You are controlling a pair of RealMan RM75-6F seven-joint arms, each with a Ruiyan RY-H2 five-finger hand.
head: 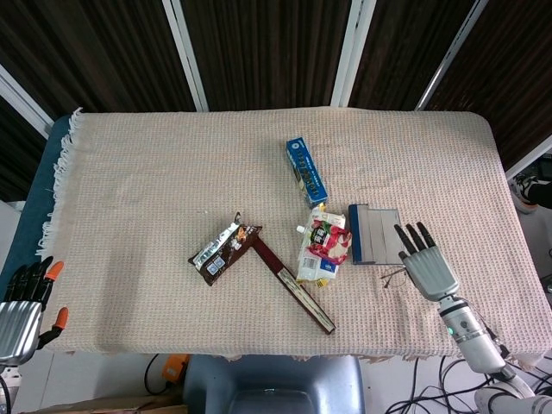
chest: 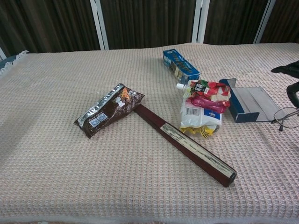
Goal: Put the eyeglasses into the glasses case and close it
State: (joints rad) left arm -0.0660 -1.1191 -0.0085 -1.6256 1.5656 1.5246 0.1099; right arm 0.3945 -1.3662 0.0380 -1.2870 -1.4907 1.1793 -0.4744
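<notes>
A counter draped in a beige waffle-weave cloth fills both views, with a fringed edge on its left side. Nearest the front edge, a long dark red folded fan lies diagonally. Its far end touches a brown snack packet. To the right sits a small heap of white, yellow and red pouches.

At the front right, the right hand is over the eyeglasses, fingers extended towards the far side. The eyeglasses appear lifted, pinched beneath the hand, though the exact hold is hidden. They are just beside the front right corner of the open glasses case, a blue case with a grey lining, lying flat next to the pouches.

The left hand hangs off the counter's front left corner, fingers loosely apart, holding nothing.

Farther back lies a blue carton. Beyond the counter, dark panels alternate with white frames.
</notes>
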